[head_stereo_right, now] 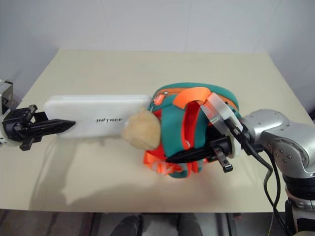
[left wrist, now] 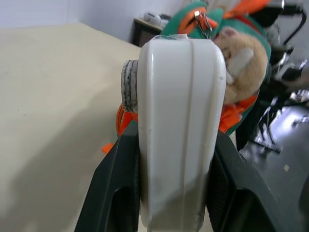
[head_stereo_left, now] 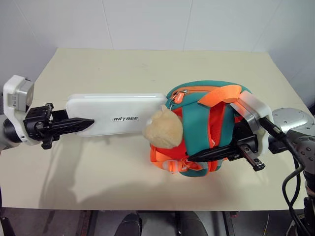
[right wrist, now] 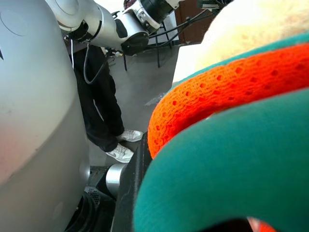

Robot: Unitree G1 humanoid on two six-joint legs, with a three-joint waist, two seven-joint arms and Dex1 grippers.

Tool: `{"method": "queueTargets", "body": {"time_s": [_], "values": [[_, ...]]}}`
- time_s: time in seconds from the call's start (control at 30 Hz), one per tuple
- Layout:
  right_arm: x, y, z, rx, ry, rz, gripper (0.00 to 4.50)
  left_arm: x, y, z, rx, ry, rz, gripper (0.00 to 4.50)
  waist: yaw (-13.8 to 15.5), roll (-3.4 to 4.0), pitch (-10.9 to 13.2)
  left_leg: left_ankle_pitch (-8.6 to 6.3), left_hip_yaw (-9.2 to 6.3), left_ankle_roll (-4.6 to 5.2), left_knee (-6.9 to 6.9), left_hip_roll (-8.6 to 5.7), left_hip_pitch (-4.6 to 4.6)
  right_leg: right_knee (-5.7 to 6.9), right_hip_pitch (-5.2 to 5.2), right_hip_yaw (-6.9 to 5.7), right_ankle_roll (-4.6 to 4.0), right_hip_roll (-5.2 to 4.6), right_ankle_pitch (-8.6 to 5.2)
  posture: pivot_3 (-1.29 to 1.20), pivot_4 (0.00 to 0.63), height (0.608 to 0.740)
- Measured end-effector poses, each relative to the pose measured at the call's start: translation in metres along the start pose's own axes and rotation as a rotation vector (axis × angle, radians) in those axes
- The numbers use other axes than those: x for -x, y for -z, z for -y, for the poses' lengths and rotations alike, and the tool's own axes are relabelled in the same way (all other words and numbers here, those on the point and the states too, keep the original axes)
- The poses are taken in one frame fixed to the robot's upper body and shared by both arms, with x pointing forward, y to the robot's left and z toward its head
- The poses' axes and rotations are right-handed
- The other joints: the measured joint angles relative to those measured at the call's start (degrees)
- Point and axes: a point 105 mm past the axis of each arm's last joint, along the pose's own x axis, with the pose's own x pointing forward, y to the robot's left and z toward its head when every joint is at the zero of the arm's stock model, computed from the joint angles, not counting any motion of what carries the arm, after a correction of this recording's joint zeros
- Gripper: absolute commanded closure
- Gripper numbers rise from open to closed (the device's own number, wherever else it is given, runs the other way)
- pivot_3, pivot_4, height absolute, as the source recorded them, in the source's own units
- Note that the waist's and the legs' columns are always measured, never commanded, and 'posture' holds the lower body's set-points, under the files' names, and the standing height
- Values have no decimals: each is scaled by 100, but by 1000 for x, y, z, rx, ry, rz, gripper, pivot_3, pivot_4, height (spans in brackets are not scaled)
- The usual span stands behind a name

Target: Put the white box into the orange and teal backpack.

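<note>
The left gripper has its two black fingers clamped on the near end of the white box, one finger on each broad face; in the left wrist view the fingers press flat against both sides of the box, so the jaws stand partly apart, held open by the box's own thickness. The box is held out level above the cream table, its long side running from the gripper toward the orange and teal backpack. The box's far end meets the backpack's open top by the orange zipper trim, and the beige plush ball hangs in front of that end, just past the end of the dark lettering. Whether the box's tip is already inside the opening I cannot tell.

The right gripper comes in from the other side of the backpack, its fingers drawn together on the pack's teal and orange fabric low on the front, near the orange buckles. In the right wrist view a teal roll and orange mesh sit right against that gripper. The backpack stands upright near the table's front edge, with an orange strap looped over its top beside the right wrist.

A person's legs in dark trousers and white shoes stand on the floor on the near side of the table.
</note>
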Motion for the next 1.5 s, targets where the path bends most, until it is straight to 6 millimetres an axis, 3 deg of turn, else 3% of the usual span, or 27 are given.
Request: {"method": "queueTargets", "body": {"time_s": [0.47,0.9,1.23,1.5], "values": [[-7,4,3,14,5,16,4013,-50,-11,0,-133,154,-72,3180,27,0,0,4,1,-8,2,-1,-3,8,7,-2,3,2,1,0,150,740],[-9,6,6,28,24,16,4013,-58,-14,4,-106,169,-64,3181,23,2,1,4,5,-7,9,4,-2,14,7,-1,3,8,1,0,150,740],[-15,8,9,36,1,31,4013,-119,-8,5,-104,230,-54,3181,25,1,1,4,3,-7,31,0,-2,22,16,0,10,8,5,0,150,740],[-17,9,11,43,7,35,4013,-140,-4,9,-81,233,-94,3181,26,1,1,4,3,-7,35,0,-2,22,16,1,10,8,5,0,150,740]]}}
